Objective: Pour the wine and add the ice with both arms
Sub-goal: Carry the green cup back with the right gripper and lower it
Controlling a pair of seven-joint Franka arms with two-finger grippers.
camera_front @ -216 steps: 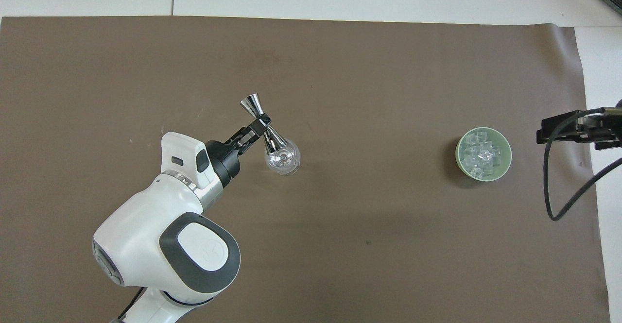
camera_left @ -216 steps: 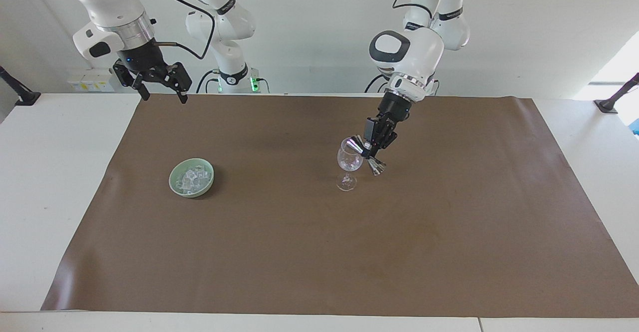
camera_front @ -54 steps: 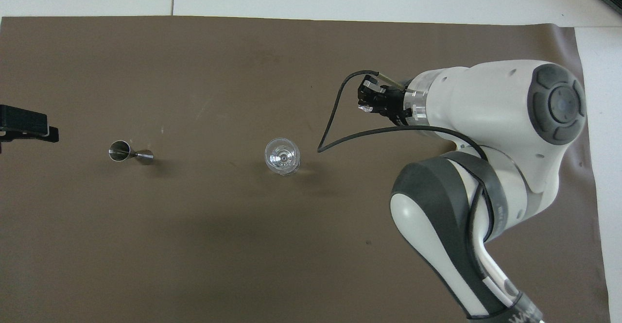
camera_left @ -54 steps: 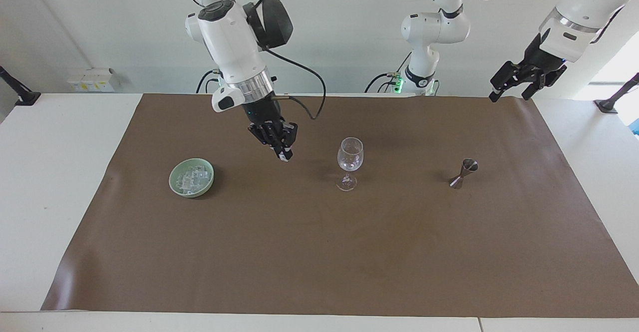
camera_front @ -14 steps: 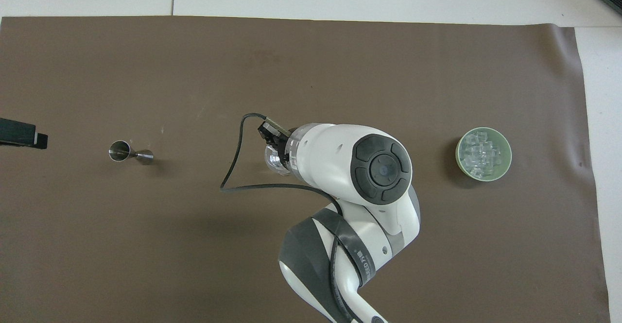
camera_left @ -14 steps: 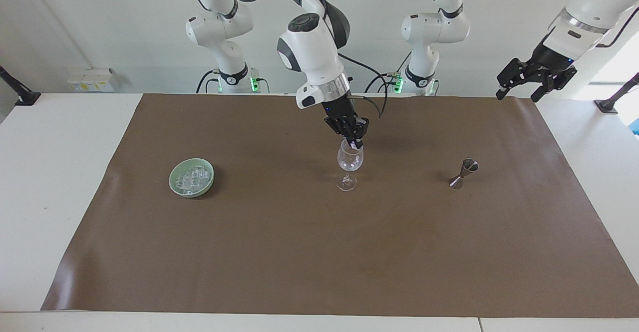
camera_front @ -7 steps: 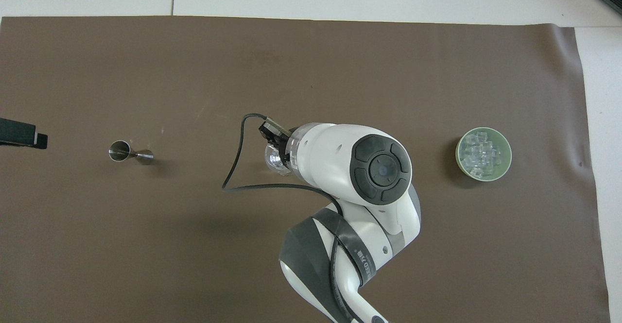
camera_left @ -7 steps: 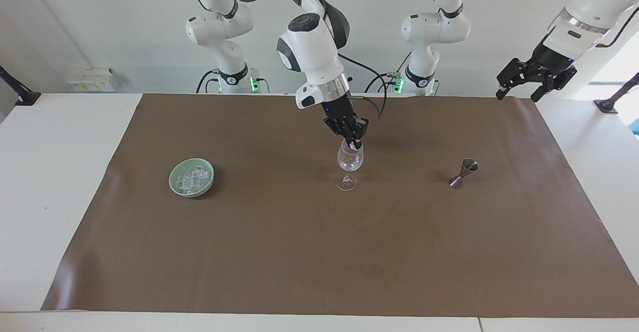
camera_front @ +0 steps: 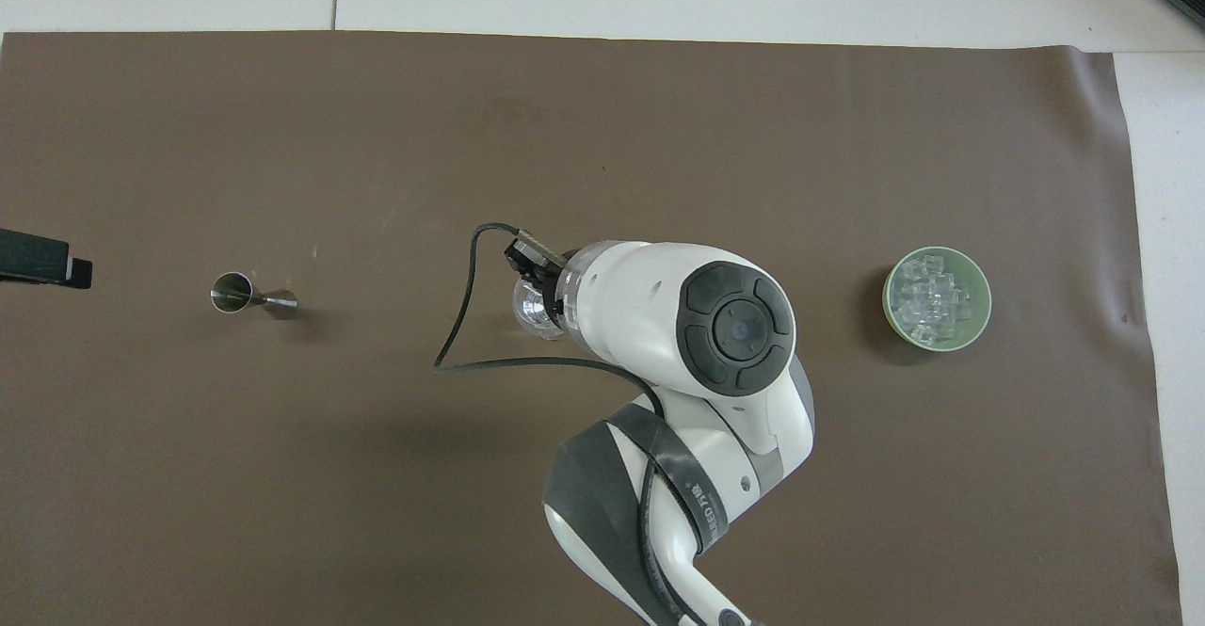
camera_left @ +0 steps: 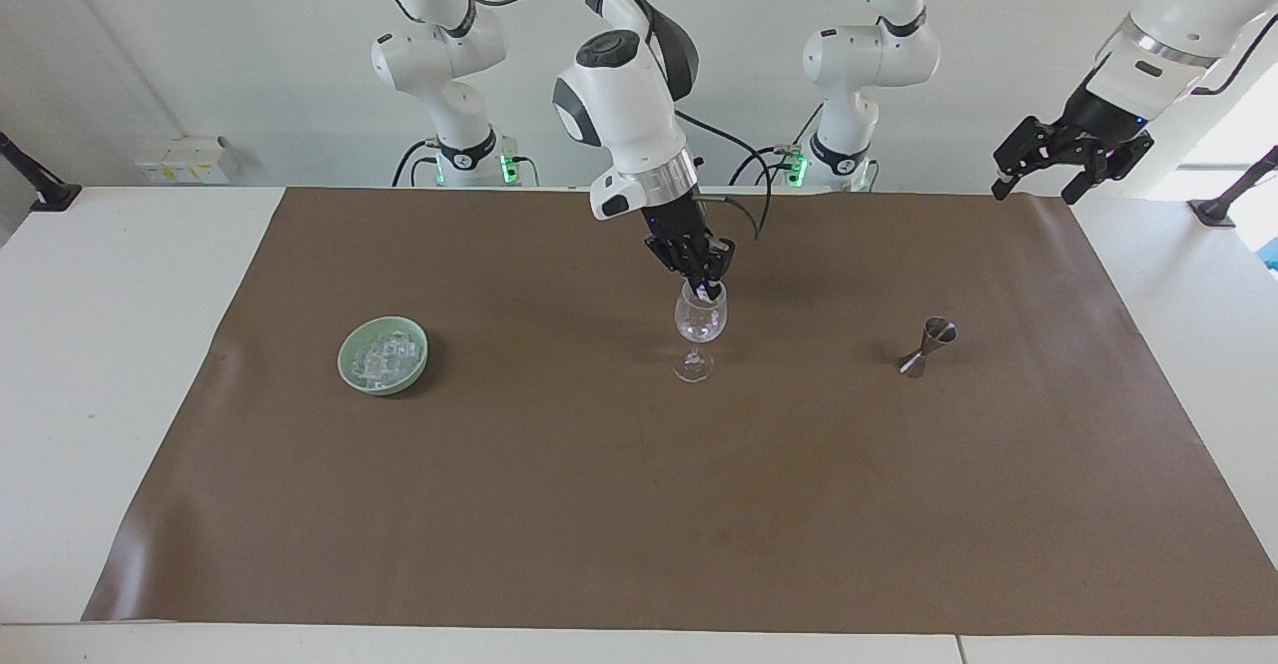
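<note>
We see two arms of glossy white shells. The right arm point(camera_left: 624, 110) has dark grey joint bands and a round dark grey cap point(camera_front: 739, 328) with a ring of segments around a small centre dot. A silver ring point(camera_left: 644, 185) sits at its wrist, above a black gripper point(camera_left: 707, 288). A black cable point(camera_front: 461, 325) loops off at 9 o'clock from the wrist. The left arm point(camera_left: 1168, 20) shows the same white shell, silver wrist ring and black gripper point(camera_left: 1063, 157). Green lights glow at both bases.
</note>
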